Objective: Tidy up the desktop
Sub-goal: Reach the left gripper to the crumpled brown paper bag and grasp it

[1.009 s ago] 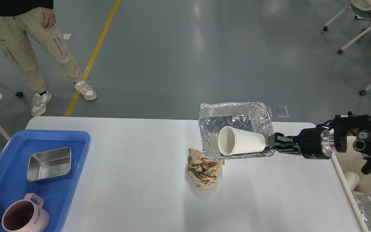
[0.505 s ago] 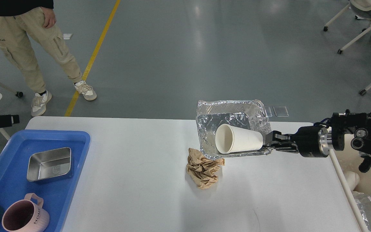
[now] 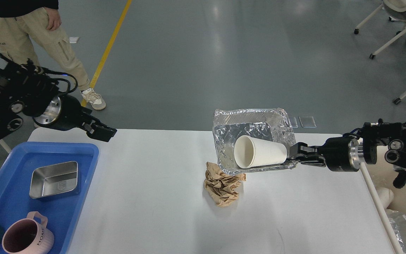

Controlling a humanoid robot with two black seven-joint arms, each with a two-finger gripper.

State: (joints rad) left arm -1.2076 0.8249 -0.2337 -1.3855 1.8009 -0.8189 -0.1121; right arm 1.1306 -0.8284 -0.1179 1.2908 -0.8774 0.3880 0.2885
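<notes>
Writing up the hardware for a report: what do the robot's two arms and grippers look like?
Both arms are black with loose black cables and round joints. A polished silver ring sits behind each black two-finger gripper: left gripper and right gripper. No sleeves or readable markings.

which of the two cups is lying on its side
The white paper cup, tipped over inside the foil tray with its mouth facing left. The pink mug in the blue tray stands upright.
</notes>
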